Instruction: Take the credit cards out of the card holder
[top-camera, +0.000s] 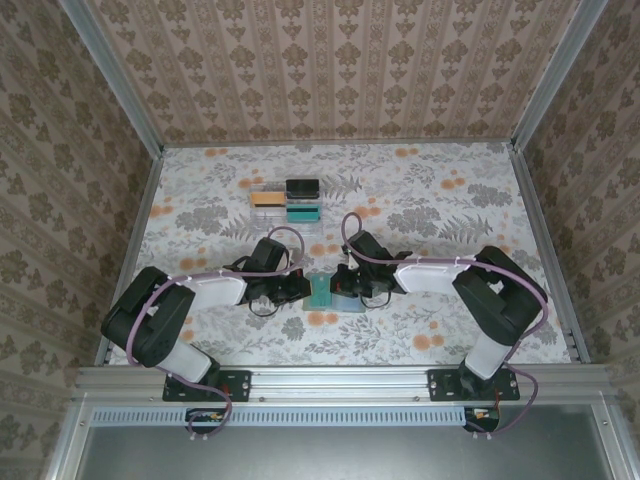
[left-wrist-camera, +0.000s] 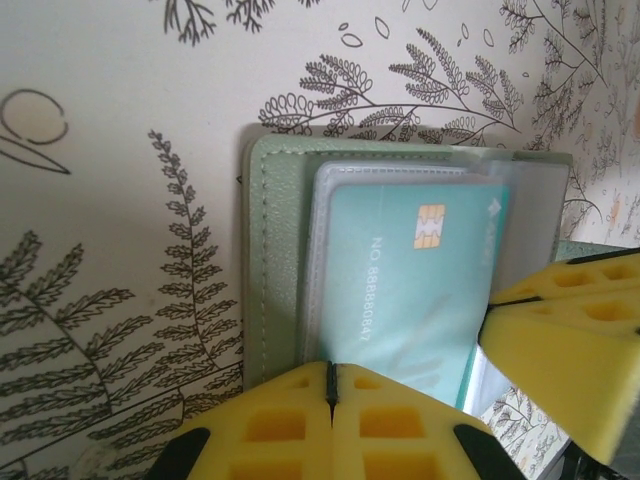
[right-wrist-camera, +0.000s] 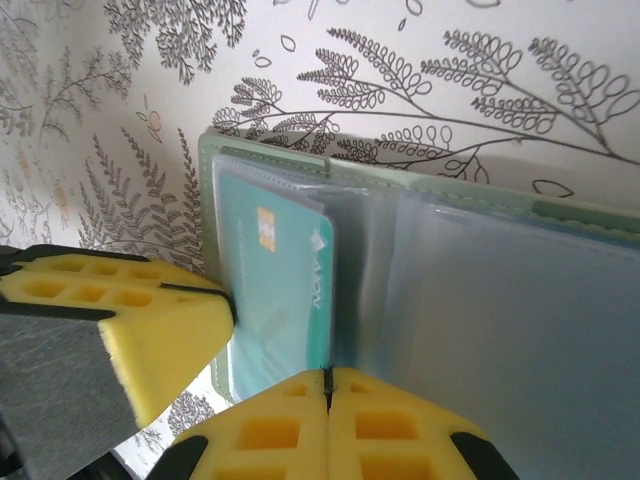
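Note:
The card holder lies open on the floral table between my two grippers; its sage-green cover frames clear sleeves. A teal credit card with a gold chip sits in the top sleeve. My left gripper is shut, tips at the near edge of the sleeve and card. My right gripper is shut too, tips at the card's edge by the sleeve fold. Whether either pinches a sleeve or the card is hidden. Each gripper's yellow fingers show in the other's wrist view.
A clear tray stands behind the wallet at the table's back middle, holding an orange card, a black one and a teal one. Patterned walls and metal rails close in the table on three sides.

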